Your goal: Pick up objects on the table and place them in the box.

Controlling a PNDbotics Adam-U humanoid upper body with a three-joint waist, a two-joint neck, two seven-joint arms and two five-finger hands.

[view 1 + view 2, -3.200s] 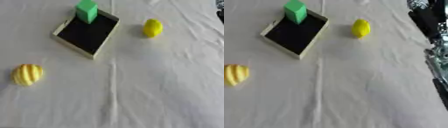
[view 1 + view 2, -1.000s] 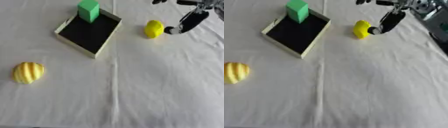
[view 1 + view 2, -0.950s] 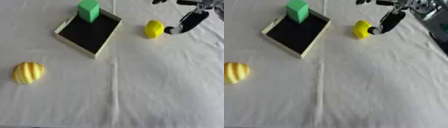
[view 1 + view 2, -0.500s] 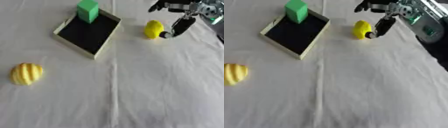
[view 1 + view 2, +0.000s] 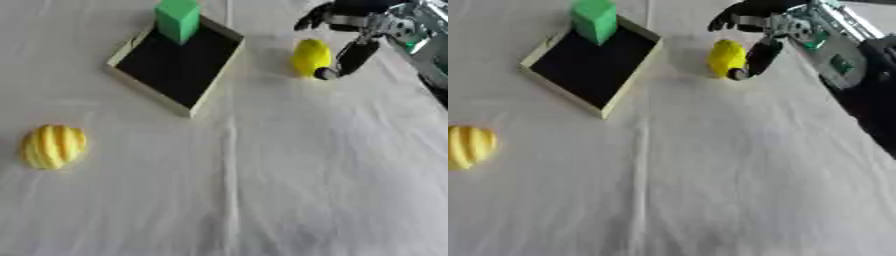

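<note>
Box (image 5: 153, 95) with green block (image 5: 178, 19), ridged yellow fruit (image 5: 53, 146) well apart.

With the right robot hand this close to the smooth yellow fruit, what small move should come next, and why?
Probably curl the right robot hand round the smooth yellow lemon-shaped fruit. One finger already reaches down its right side, the others arch open above it, and it sits on the white cloth outside the shallow black-lined box. Whether that finger touches it I cannot tell.

Open cloth (image 5: 306, 165) between box (image 5: 175, 70) and ridged yellow object (image 5: 52, 146).
</note>
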